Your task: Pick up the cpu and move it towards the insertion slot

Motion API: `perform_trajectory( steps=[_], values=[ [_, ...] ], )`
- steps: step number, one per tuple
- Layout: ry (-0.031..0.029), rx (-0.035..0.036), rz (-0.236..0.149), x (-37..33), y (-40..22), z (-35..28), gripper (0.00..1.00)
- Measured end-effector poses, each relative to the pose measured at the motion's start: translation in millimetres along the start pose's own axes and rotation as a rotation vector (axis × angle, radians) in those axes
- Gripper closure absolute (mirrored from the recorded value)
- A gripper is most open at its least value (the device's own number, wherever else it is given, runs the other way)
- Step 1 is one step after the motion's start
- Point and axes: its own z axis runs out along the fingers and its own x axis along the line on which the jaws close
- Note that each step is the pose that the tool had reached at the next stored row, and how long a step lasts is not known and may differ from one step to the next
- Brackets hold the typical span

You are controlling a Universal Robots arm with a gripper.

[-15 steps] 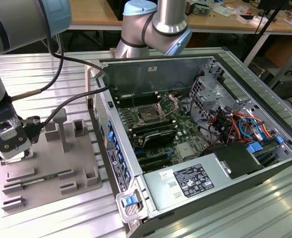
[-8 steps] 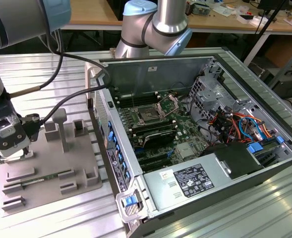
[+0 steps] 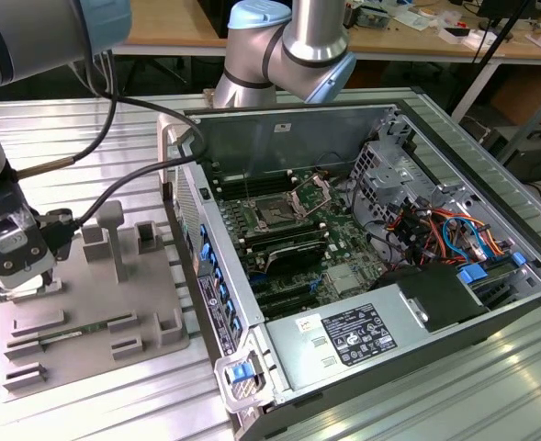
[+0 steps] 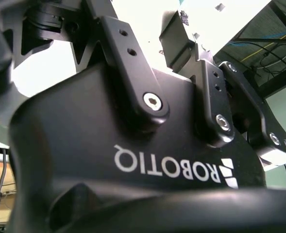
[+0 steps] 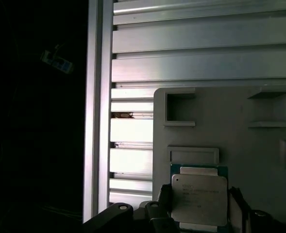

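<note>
The open computer case is being seen just beside the grey tray, on the exterior view's right of it. The tray itself is lying flat on the ribbed metal table. The gripper is being held low over the tray's corner that is farthest from the case. The insertion slot is lying inside the case, well apart from the tray, with its bracket standing open.

In the first wrist view the cpu is being shown at the tray, just beside a low raised block. The claw is being closed narrowly on it: the dark fingers are being pressed against two opposite edges, with no gap visible. Whether the chip is resting on the tray or is lifted a little cannot be told.

The cpu is judged to be light, thin and stiff, with a smooth metal top that may slip. Its underside is probably delicate, so the side edges are being considered the right place for holding.

The chip is being held flat, metal top facing up. Being square, it has no real long axis; its edges are running parallel to the block.
</note>
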Motion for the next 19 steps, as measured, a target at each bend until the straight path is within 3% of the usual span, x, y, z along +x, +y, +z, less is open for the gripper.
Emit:
perform_trajectory(
  steps=[6, 19],
  values=[
    [0.0000, 0.0000, 0.000, 0.0, 0.1, -3.1, 0.45],
    [0.0000, -0.0001, 0.000, 0.0, 0.7, -17.5, 0.45]
  ],
)
